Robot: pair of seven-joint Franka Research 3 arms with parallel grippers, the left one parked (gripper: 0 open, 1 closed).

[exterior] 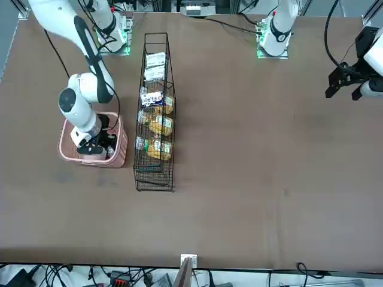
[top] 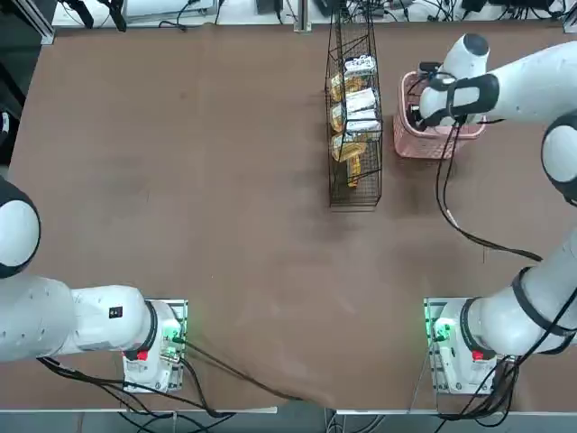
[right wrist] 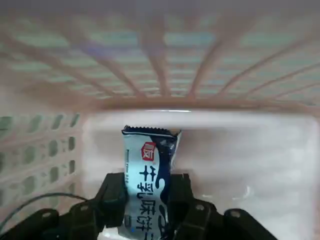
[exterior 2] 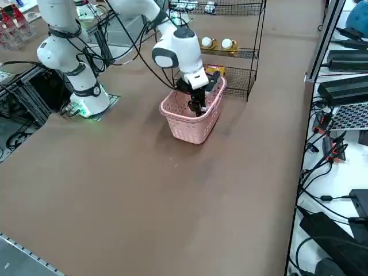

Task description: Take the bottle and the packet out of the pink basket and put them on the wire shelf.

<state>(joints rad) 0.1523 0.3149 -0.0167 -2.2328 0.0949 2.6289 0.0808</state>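
Inside pink basket (right wrist: 45, 150), right gripper (right wrist: 150, 200) clamps packet (right wrist: 147, 175); lower end hidden.

A pale pink basket (right wrist: 45, 150) with lattice-perforated walls holds a white packet (right wrist: 147, 175) printed in dark navy with a red mark, clasped by a black pincer (right wrist: 147, 212); brown table (top: 180, 180).
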